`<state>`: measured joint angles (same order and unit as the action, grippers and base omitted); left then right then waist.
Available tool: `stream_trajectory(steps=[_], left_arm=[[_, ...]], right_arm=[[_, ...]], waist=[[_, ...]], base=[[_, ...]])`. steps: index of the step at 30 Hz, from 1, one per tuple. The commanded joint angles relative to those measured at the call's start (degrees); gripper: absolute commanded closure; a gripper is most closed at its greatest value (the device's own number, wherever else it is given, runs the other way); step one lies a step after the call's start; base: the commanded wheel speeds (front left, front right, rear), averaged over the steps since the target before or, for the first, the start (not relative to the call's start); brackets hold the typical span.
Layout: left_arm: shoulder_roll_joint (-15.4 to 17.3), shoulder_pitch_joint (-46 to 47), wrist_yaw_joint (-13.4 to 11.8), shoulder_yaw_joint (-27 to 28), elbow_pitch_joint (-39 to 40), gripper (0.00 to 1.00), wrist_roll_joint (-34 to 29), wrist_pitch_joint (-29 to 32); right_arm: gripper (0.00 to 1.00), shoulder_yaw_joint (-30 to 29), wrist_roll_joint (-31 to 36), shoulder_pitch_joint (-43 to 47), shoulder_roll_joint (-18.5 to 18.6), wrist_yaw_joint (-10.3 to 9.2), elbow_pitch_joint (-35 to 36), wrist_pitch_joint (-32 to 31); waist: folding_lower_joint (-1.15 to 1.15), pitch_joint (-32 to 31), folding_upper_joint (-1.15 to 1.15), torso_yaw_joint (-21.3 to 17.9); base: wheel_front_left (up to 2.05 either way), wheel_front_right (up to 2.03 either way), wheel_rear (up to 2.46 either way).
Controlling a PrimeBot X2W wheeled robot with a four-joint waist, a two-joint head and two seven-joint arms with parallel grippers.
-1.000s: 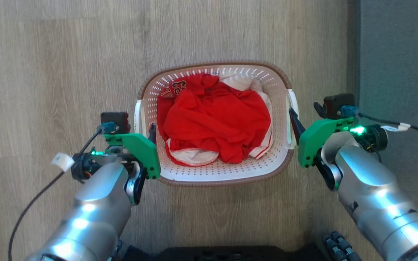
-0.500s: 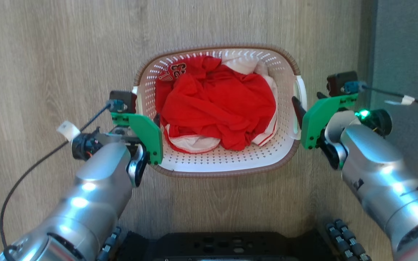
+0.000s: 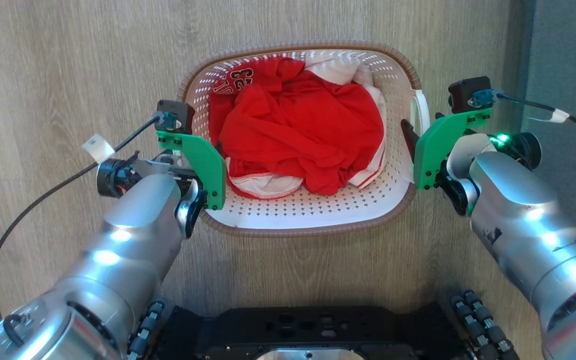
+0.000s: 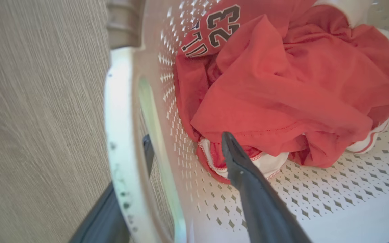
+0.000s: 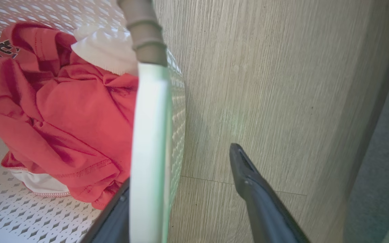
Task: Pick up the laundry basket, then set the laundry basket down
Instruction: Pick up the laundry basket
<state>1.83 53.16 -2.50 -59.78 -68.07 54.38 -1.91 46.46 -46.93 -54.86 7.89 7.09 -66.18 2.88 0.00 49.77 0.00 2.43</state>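
1. While the pale wood-look floor (image 3: 68, 75) spreads on every side, the laundry basket (image 3: 298, 231) sits in the middle of it, straight ahead of the robot's black base (image 3: 308, 330). It rests on the floor.
2. Right of the laundry basket, a grey mat (image 3: 568, 50) borders the floor.
3. Inside the laundry basket lies a crumpled red garment (image 3: 298, 135) with white trim, covering most of the perforated bottom. A white cloth (image 3: 335, 70) peeks out at the far side.
4. At the basket's left side, the left gripper (image 4: 186, 136) stands spread wide and clamps nothing. 1 finger (image 4: 248, 182) reaches inside the basket wall. The other (image 4: 101, 216) runs outside, its tip seen through the opening of the left handle (image 4: 120, 135).
5. At the basket's right side, the right gripper (image 5: 181, 162) is likewise spread wide. 1 finger (image 5: 248, 175) hangs over the floor, apart from the right handle (image 5: 149, 135), and the other (image 5: 113, 216) lies on the handle's inner side.
6. Near the basket's far left corner, the garment shows the number 23 (image 3: 240, 77).
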Motion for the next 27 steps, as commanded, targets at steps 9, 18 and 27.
stream_trajectory(steps=[9,18,27], left_arm=[[1.0,1.1,-0.3,-2.7,0.6,0.0,2.6,0.8],[1.0,1.9,-0.9,-5.5,1.2,0.0,4.9,0.5],[1.0,2.3,-0.8,-7.7,1.6,1.0,7.7,0.3]], right_arm=[[0.0,3.1,-2.4,1.1,-1.2,0.4,-1.0,-0.3],[0.0,5.4,-4.0,0.2,-1.1,0.4,-1.6,-0.1],[1.0,7.8,-5.6,-0.1,-0.7,0.4,-1.6,0.2]], waist=[[0.0,1.2,0.0,0.1],[0.0,2.0,0.0,0.5],[0.0,2.4,0.0,0.8]], base=[[0.0,0.0,0.0],[0.0,0.0,0.0],[0.0,0.0,0.0]])
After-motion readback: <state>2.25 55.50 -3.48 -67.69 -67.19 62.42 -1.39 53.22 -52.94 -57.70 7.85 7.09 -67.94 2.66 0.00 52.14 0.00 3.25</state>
